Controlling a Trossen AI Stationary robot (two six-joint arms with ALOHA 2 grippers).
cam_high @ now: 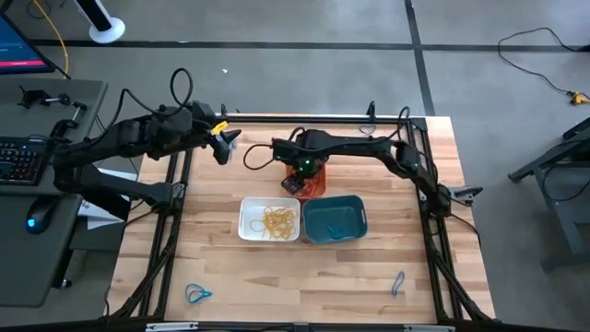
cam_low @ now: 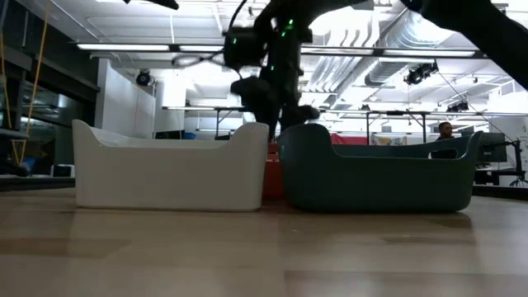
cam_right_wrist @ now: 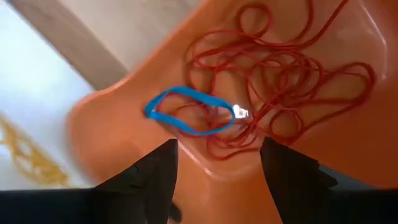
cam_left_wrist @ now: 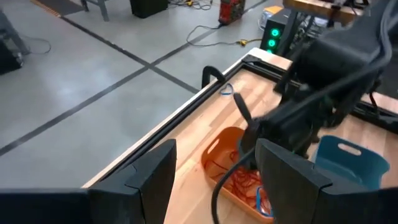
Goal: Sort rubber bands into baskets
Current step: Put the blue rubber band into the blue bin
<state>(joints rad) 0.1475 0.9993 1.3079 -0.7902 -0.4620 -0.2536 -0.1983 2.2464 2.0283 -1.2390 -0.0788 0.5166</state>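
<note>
The right gripper [cam_high: 297, 182] is hanging directly over the orange-red basket [cam_high: 314, 184], its fingers [cam_right_wrist: 292, 180] standing apart with nothing between them. Inside that basket a tangle of red rubber bands [cam_right_wrist: 280, 81] is lying on the floor, and a single blue rubber band [cam_right_wrist: 186, 112] is lying on top of them, just below the spread fingers.

Nearer the front edge, the white basket [cam_high: 249, 219] is sitting on the left, holding a heap of yellow rubber bands [cam_high: 279, 219], and the teal-blue basket [cam_high: 357, 218] is sitting just beside it on the right, holding a few blue bands [cam_high: 336, 228]. The orange-red basket is standing behind the seam between the two.

The left gripper [cam_high: 224, 145] is hovering off to the far left of the baskets, well apart from them, jaws partly open and empty.

Two loose blue loops are lying on the wooden table [cam_high: 230, 277] near the front: one [cam_high: 196, 294] at the left, another [cam_high: 398, 282] at the right.
</note>
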